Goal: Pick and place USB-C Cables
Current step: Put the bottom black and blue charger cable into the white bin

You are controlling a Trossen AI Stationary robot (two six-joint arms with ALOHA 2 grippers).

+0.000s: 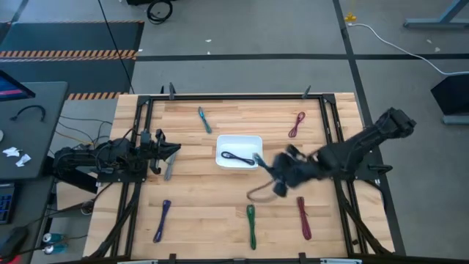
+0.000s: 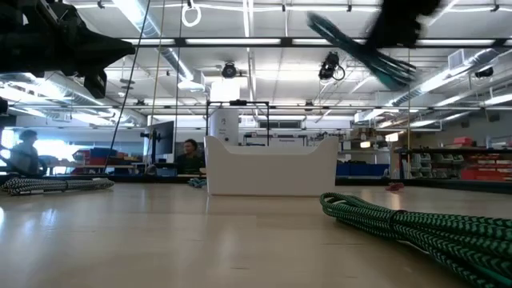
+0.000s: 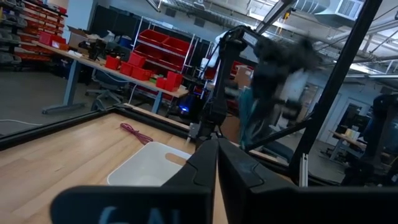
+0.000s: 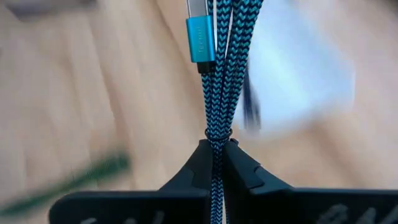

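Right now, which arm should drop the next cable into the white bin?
Right. Its pincer is shut on a teal braided USB-C cable and sits just beside the white rectangular bin. The left pincer waits empty at the table's left side.

A white tray (image 1: 239,152) sat mid-frame on the bench (image 1: 220,205), holding a dark cable (image 1: 236,158); the right gripper (image 1: 279,174) hovered just right of it.

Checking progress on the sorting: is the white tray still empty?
No. In the high view the white tray already holds one dark cable, lying across its floor.
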